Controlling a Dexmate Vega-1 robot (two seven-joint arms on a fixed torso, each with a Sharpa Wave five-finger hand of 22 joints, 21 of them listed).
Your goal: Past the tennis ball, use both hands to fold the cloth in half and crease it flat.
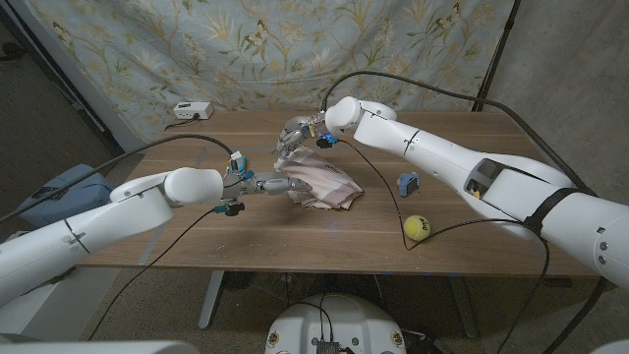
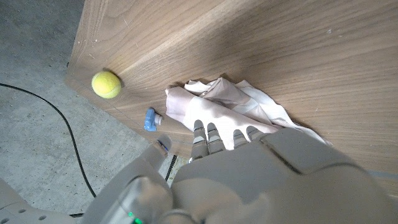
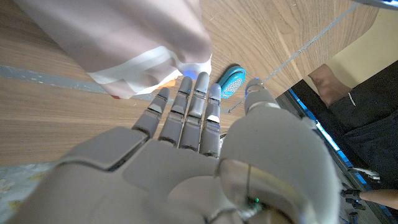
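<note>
Pinkish-white cloth [image 1: 319, 185] bunched in a loose heap at table middle, beyond and left of the yellow tennis ball [image 1: 418, 227], which sits near the table's front edge on the right. Long axis of the heap running roughly left-far to right-near, not yet a clean half fold by the look of it. Left hand [image 1: 265, 183] at the cloth's left end, fingers [image 2: 214, 138] laid over the fabric edge in the left wrist view; touching it, but a closed grip cannot be told. Right hand [image 1: 296, 136] raised just over the cloth's far-left corner, fingers [image 3: 186, 112] fairly straight and side by side, a cloth fold hanging just past their tips in the right wrist view; whether anything is pinched cannot be told. Both hands crowded at the same left-far end, so the right-near end of the cloth lies free, well apart from either hand. Left hand nearer the cloth body; right hand higher and beyond it. Likely next: draw the right hand away from the cloth, the left staying on it, then press down. Small blue object [image 1: 408, 183] on the wooden table [image 1: 197, 241] right of the cloth, between cloth and ball, kind unclear. White box [image 1: 192, 111] at the far-left table edge. No readable writing or brand anywhere.
</note>
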